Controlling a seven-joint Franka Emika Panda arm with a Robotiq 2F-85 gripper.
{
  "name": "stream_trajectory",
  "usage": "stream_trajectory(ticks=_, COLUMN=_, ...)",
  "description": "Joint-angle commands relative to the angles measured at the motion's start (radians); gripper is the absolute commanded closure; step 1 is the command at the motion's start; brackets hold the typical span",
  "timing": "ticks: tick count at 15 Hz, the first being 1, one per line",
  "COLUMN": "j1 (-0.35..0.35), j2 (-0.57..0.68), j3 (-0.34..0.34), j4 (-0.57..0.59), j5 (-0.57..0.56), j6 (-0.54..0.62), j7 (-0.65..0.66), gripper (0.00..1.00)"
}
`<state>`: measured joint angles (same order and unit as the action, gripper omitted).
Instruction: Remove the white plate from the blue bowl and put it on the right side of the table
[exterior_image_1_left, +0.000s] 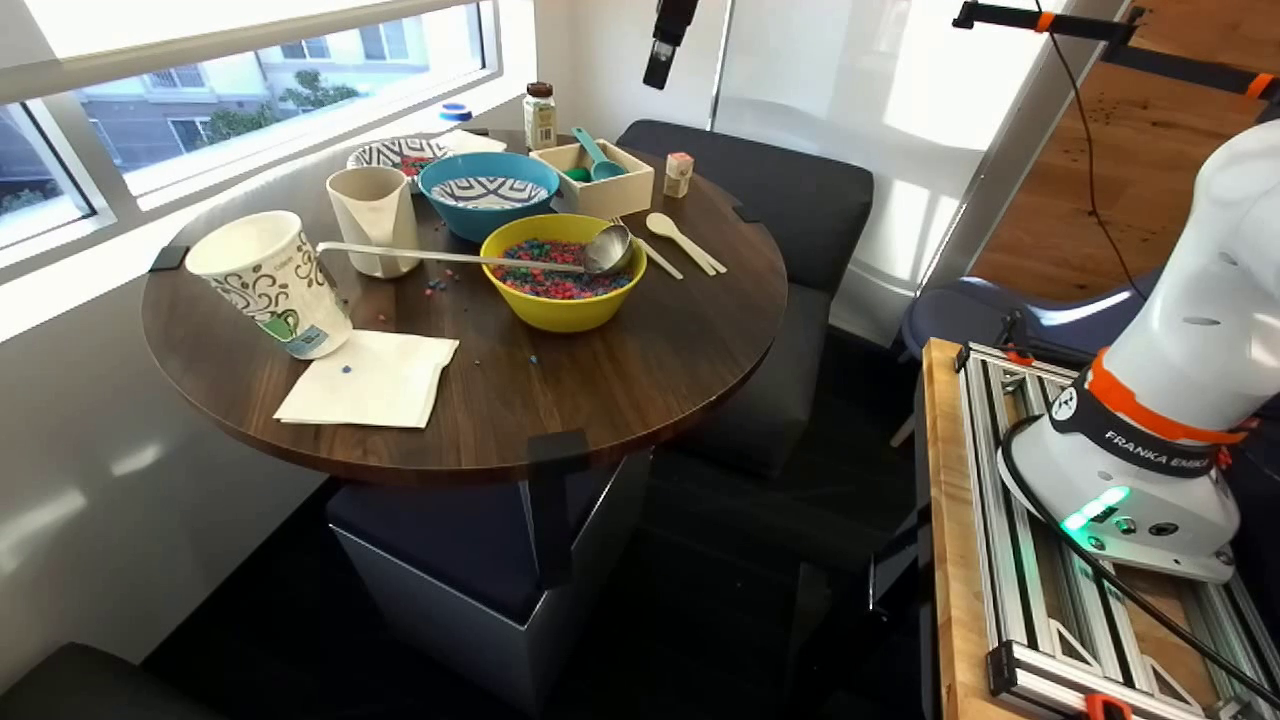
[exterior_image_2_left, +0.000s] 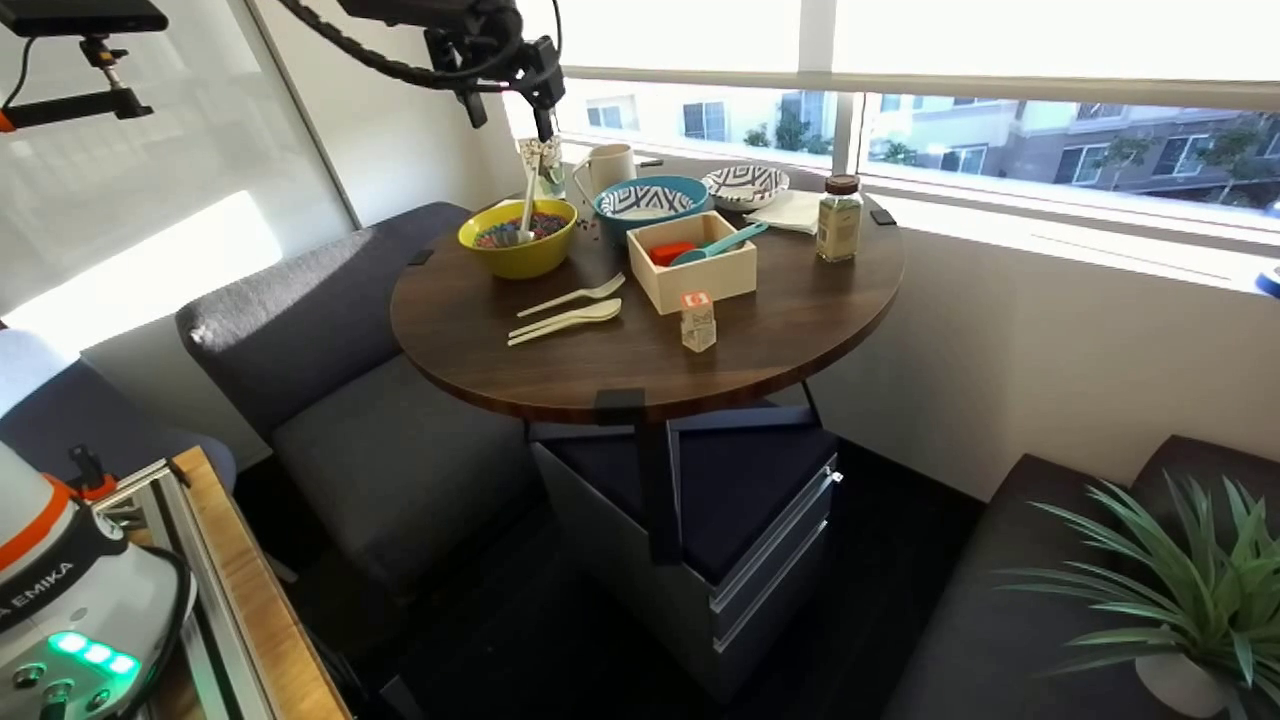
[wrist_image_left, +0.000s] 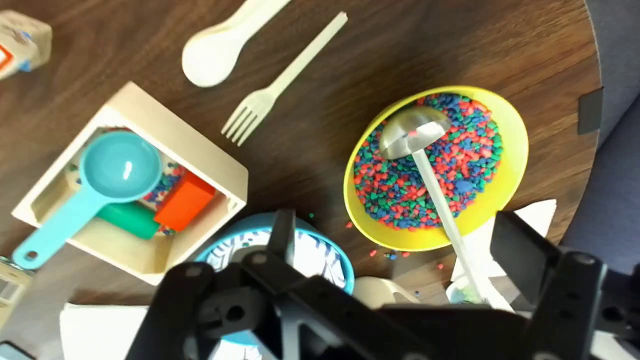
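The white plate with dark markings lies inside the blue bowl in both exterior views, the plate sitting below the rim of the blue bowl. In the wrist view the plate and bowl are partly hidden behind one finger. The bowl stands towards the window side of the round dark-brown table. My gripper is open, empty and above the table, apart from everything. Its fingers are wide apart.
A yellow bowl with pellets and a ladle stands beside the blue bowl. Around are a wooden box, white pitcher, tall patterned cup, jar, small carton, wooden cutlery and another patterned dish.
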<state>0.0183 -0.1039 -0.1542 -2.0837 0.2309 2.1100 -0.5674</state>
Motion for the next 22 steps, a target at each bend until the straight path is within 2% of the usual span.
stream_trajectory(ticks=1, j1=-0.025, j2=0.207, j3=0.011, j4=0.182, j5=0.14, j6=-0.056, j7=-0.187, gripper=0.0)
stream_trajectory(ticks=3, j1=-0.053, j2=0.305, j3=0.04, j4=0.259, j5=0.183, j6=-0.046, j7=-0.182, gripper=0.0)
stream_trajectory(ticks=5, j1=-0.072, j2=0.395, j3=0.068, j4=0.331, j5=0.164, j6=-0.031, j7=-0.119, gripper=0.0)
stream_trajectory(ticks=10, j1=-0.127, j2=0.544, j3=0.16, j4=0.468, j5=0.203, j6=-0.03, j7=-0.081, gripper=0.0)
stream_trajectory(ticks=11, j1=-0.13, j2=0.489, j3=0.157, j4=0.4, j5=0.156, j6=-0.009, j7=-0.091, gripper=0.0)
stream_trajectory(ticks=14, j1=-0.14, j2=0.535, j3=0.18, j4=0.447, j5=0.168, j6=-0.009, j7=-0.083, gripper=0.0)
stream_trajectory(ticks=22, j1=-0.135, j2=0.56, j3=0.182, j4=0.483, j5=0.153, j6=-0.011, j7=-0.052, gripper=0.0)
